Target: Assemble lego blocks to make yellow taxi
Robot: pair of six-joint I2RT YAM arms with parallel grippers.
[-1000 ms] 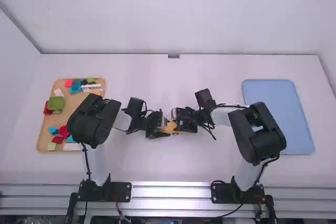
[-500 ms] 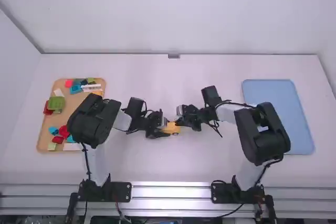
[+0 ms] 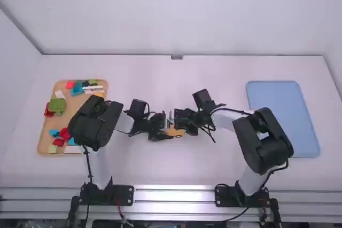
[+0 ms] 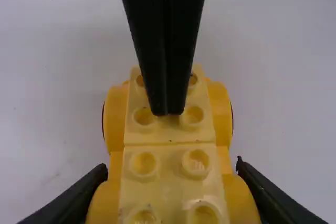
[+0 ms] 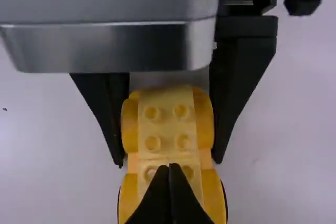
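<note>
The left pincer point(image 4: 172, 166) is clasping the yellow car point(image 5: 167, 153). The closed, empty right pincer point(image 4: 167, 110) is overhanging its midline.

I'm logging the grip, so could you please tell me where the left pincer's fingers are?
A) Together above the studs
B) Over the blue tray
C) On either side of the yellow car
C: the left pincer has one finger against each side of the yellow car.

The yellow block assembly point(image 4: 169, 179) looks like smooth, glossy plastic; the worktop point(image 3: 160, 169) looks smooth and matt, with shiny metal rails point(image 3: 173, 195) along its near edge.
</note>
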